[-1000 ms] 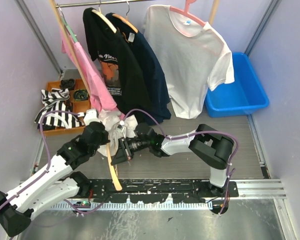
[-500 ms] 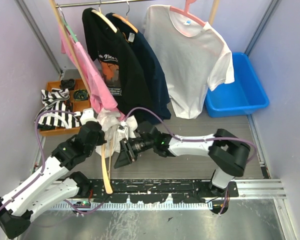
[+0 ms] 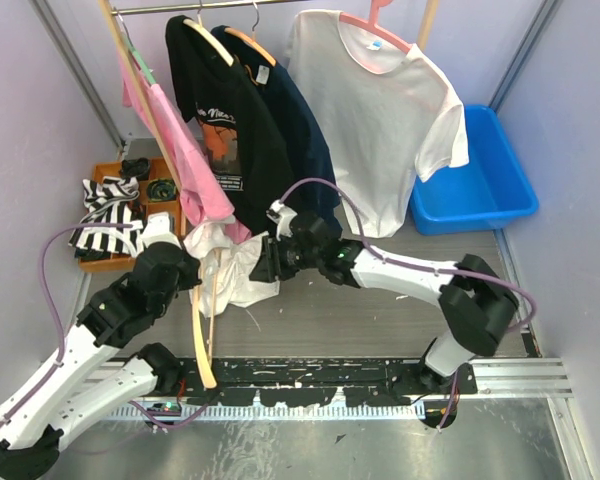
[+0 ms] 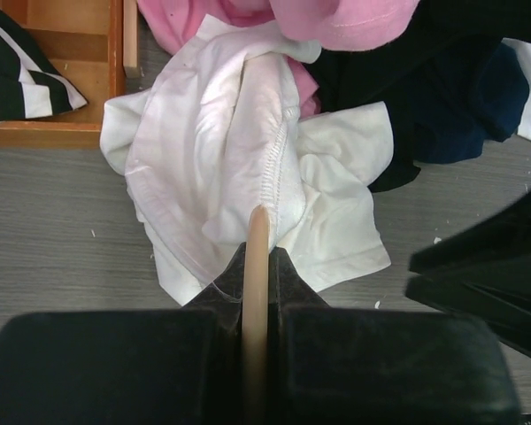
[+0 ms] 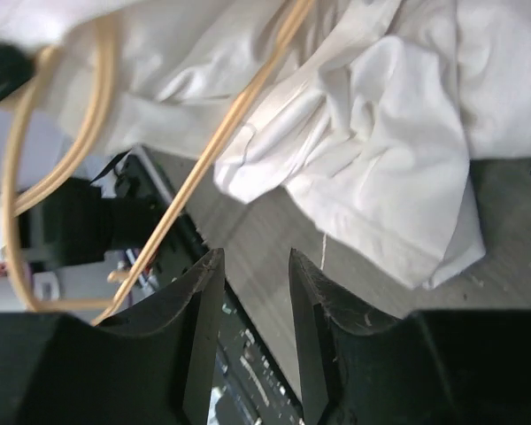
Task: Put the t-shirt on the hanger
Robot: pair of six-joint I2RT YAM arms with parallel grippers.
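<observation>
My left gripper (image 3: 185, 268) is shut on one arm of the light wood hanger (image 3: 198, 330), whose other end slants down toward the near rail. In the left wrist view the hanger arm (image 4: 257, 292) runs between my closed jaws (image 4: 258, 257) into the crumpled white t-shirt (image 4: 212, 168). The t-shirt (image 3: 242, 275) is bunched over the hanger's upper end, partly resting on the floor. My right gripper (image 3: 263, 268) is open and empty beside the shirt's right edge. In the right wrist view its jaws (image 5: 254, 261) gape just below the shirt (image 5: 380, 124) and the thin hanger (image 5: 208, 150).
A clothes rail at the back carries a pink t-shirt (image 3: 170, 140), dark t-shirts (image 3: 235, 130) and a white t-shirt on a pink hanger (image 3: 380, 110). A blue bin (image 3: 480, 185) stands at the right. An orange tray (image 3: 160, 210) with striped cloth is at the left.
My left gripper has risen and moved slightly left with the hanger. My right gripper has moved away from the near rail, up beside the shirt. The shirt hangs lower and wider.
</observation>
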